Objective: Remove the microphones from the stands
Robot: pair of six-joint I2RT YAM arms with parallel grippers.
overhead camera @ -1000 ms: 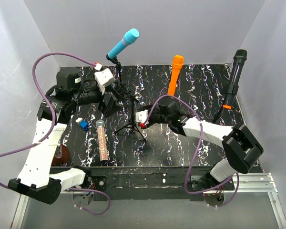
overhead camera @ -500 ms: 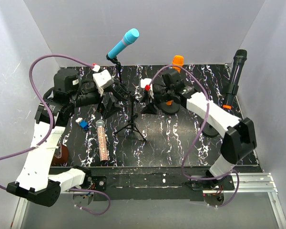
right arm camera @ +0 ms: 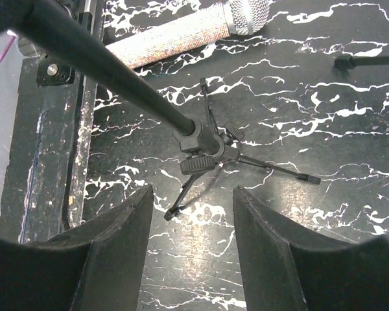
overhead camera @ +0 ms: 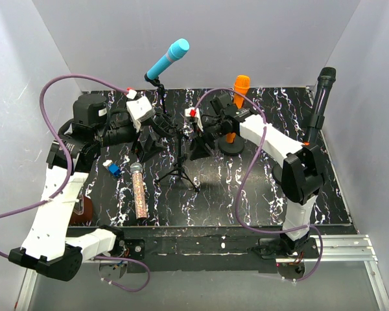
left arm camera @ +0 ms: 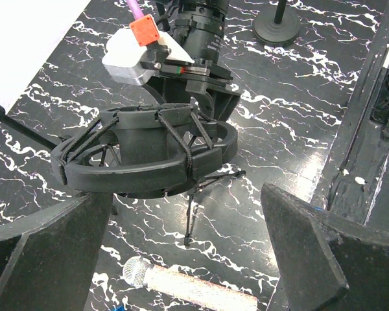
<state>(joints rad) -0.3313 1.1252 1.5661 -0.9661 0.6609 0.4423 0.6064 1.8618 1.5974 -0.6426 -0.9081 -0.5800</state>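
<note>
A blue microphone [overhead camera: 170, 57] sits clipped at the top of a black tripod stand [overhead camera: 179, 170]. My left gripper [overhead camera: 150, 137] is wide open beside the stand's pole. In its wrist view the fingers flank an empty black shock mount [left arm camera: 142, 152] without touching it, the left gripper [left arm camera: 185, 192] gripping nothing. My right gripper [overhead camera: 200, 144] hangs open just right of the pole. The right wrist view shows the right gripper [right arm camera: 193, 189] above the tripod hub [right arm camera: 201, 139], with nothing between the fingers.
A pink glitter microphone [overhead camera: 139, 191] lies flat on the marbled table [overhead camera: 246, 194], left of the tripod. An orange microphone [overhead camera: 238, 97] stands on a round base behind my right arm. A black microphone [overhead camera: 321, 97] stands at the far right, near the wall.
My right arm swung from in front of the tripod back toward the orange microphone, then left toward the tripod pole. The left arm has barely moved.
</note>
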